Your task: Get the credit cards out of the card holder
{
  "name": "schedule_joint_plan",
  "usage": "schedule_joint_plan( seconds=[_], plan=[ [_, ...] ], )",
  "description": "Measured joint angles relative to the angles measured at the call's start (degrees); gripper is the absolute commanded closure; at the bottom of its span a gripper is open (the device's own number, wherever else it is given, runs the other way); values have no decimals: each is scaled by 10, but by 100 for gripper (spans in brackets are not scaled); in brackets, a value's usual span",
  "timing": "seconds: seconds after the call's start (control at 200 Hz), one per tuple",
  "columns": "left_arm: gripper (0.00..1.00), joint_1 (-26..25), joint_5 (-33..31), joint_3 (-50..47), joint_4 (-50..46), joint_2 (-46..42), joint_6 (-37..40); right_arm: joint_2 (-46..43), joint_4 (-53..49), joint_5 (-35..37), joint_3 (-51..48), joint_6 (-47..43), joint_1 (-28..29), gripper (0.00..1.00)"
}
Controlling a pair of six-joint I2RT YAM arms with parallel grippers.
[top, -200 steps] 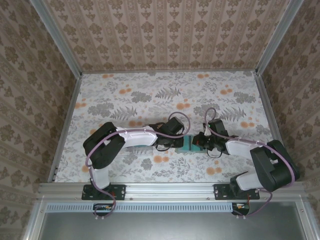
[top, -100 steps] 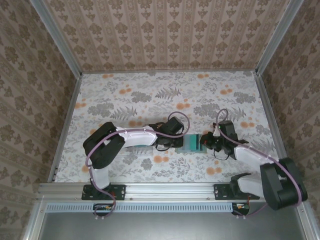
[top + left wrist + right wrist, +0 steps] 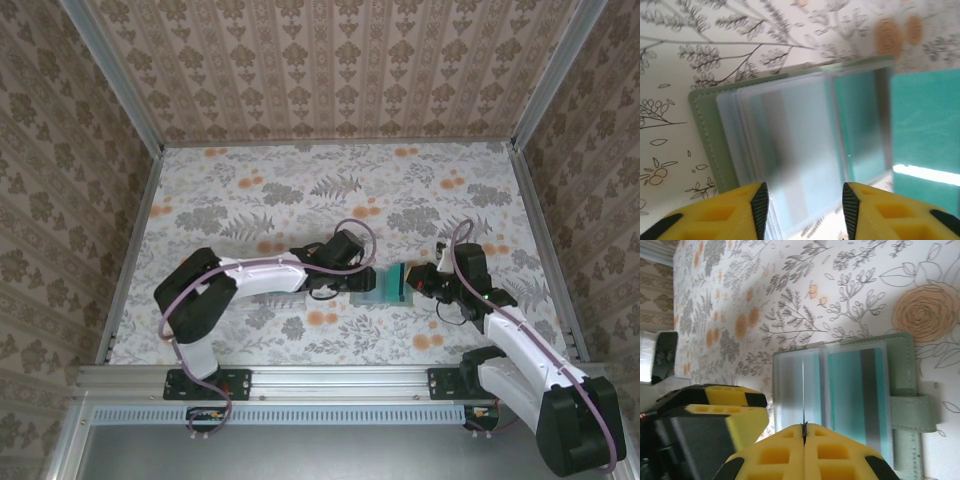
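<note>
The card holder (image 3: 367, 291) lies open on the floral table, sage-green outside with clear sleeves inside (image 3: 790, 145). My right gripper (image 3: 417, 283) is shut on one teal credit card (image 3: 398, 282) and holds it above the holder's right half. In the right wrist view that card (image 3: 803, 390) is edge-on above the sleeves, gripped by the right gripper (image 3: 804, 427). It is a teal sheet (image 3: 927, 125) in the left wrist view. Another credit card (image 3: 855, 395) with a grey stripe sits in a sleeve. My left gripper (image 3: 805, 200) hovers open over the holder's left side (image 3: 348, 285).
The holder's strap tab (image 3: 912, 412) sticks out on its right side. The floral tablecloth (image 3: 330, 190) stretches bare behind the arms. Metal rails (image 3: 128, 250) and patterned walls close the table in on the left, right and back.
My left gripper has opened over the holder. My right gripper has drawn the teal card out to the right and lifted it, with that arm swinging right.
</note>
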Motion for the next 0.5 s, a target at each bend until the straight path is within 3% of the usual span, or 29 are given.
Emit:
schedule_joint_plan(
  seconds=[0.1,0.24,0.5],
  plan=[
    [43,14,16,-31,45,-47,-6,-6,9,-21,6,5,0,100],
    [50,41,46,-67,118,-95,-15,-8,48,-58,28,22,0,100],
    [57,72,102,-118,245,-124,-38,-1,140,-114,47,66,0,100]
  ],
)
